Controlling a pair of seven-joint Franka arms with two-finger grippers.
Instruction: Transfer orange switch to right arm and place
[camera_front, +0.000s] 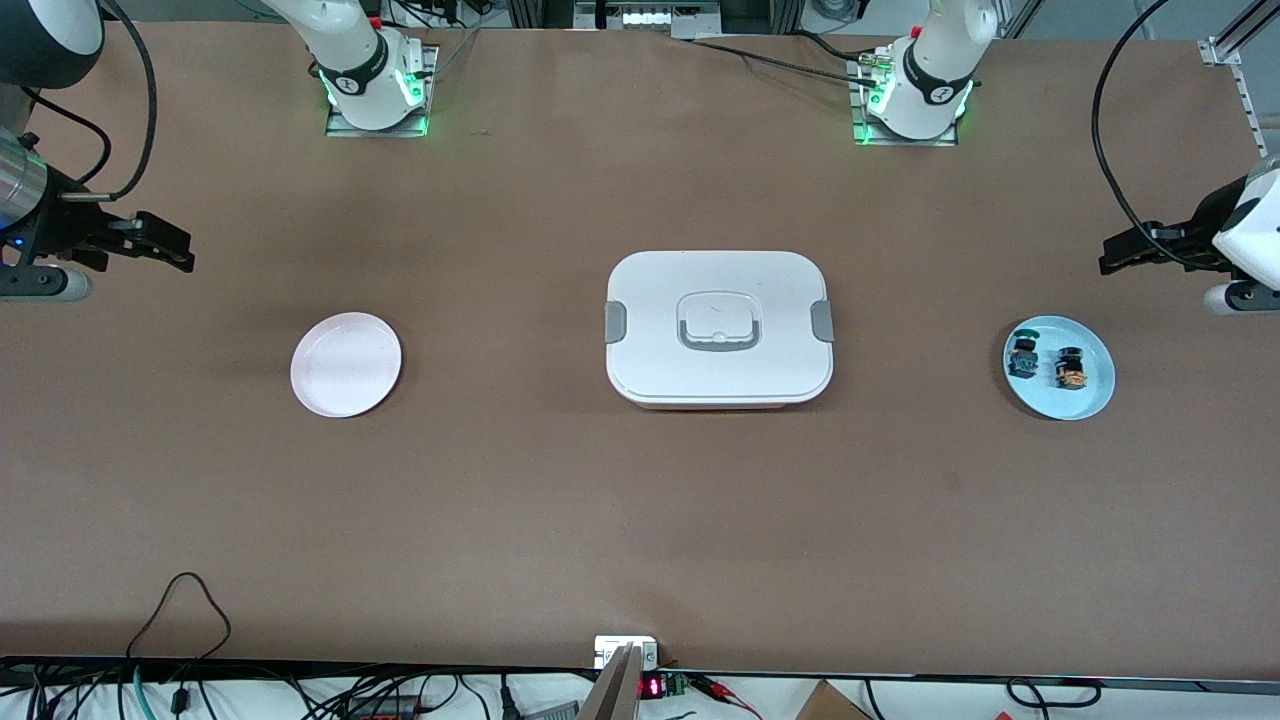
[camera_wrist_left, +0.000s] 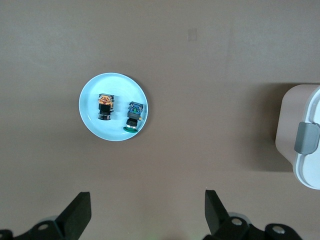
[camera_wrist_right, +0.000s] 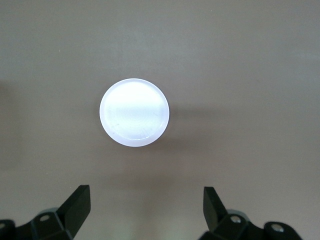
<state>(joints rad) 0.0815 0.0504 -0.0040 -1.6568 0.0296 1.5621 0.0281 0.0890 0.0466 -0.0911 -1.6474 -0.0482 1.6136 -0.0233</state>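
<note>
Fingers spread wide and empty on left gripper (camera_wrist_left: 145, 215) and right gripper (camera_wrist_right: 145, 212); the orange switch (camera_front: 1071, 369) on the blue plate (camera_front: 1095, 392) looks light, rigid, best pinched across its black body.

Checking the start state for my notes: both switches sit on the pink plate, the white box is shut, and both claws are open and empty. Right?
Not quite. The orange switch and the blue-green switch sit on the light blue plate, as the front view shows; the pink plate holds nothing. The rest stands.
</note>
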